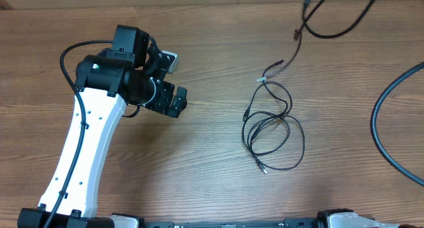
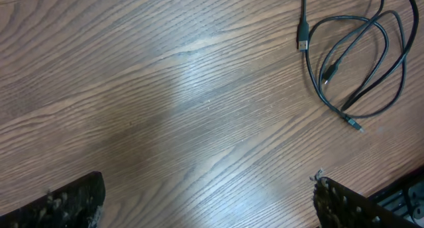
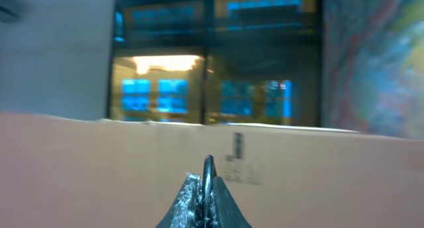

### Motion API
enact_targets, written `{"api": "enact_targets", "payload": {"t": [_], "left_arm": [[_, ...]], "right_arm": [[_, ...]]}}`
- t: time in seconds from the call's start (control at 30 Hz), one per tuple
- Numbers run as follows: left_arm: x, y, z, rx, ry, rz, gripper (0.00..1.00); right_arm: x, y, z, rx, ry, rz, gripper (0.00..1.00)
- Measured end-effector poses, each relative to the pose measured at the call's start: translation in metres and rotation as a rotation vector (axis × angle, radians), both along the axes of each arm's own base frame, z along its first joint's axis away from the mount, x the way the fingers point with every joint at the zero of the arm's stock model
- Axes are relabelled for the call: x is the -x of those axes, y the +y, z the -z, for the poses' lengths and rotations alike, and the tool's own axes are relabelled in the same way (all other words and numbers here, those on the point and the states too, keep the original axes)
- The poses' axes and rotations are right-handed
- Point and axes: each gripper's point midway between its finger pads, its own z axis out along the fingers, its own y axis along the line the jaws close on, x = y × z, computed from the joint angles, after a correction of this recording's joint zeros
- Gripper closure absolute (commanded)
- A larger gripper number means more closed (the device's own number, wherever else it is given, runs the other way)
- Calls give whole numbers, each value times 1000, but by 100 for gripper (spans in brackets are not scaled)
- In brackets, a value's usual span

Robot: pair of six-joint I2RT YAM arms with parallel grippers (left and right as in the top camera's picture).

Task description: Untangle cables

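A tangle of thin black cables [image 1: 273, 125] lies in loops on the wooden table, right of centre, with a pale-tipped plug [image 1: 264, 77] at its top. The left wrist view shows the same cables [image 2: 358, 62] at the upper right, with one plug [image 2: 303, 39] pointing down. My left gripper [image 1: 173, 80] stands open over bare wood well left of the tangle; its fingers [image 2: 73, 201] show wide apart with nothing between them. My right gripper [image 3: 209, 181] is out of the overhead view. It is shut, with a thin dark cable loop [image 3: 209, 165] pinched between its tips.
Another thin black cord [image 1: 311, 19] runs off the top edge of the overhead view. A thick-looking black cable [image 1: 379, 125] curves along the right edge of the overhead view. The right wrist view faces a brown cardboard wall [image 3: 99, 168] and dark windows.
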Motion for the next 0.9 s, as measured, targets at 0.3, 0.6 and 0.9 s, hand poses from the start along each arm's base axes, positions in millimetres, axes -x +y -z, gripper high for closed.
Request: {"api": "enact_targets", "payload": {"t": [0.3,0.6,0.9], "left_arm": [[0,0,0,0,0,0,0],[0,0,0,0,0,0,0],[0,0,0,0,0,0,0]], "right_arm": [[-36,-85,29,4,110,373,96],[-67,-201,79,-2,281,794,96],[-41,-301,112,-25,396,1083,96]]}}
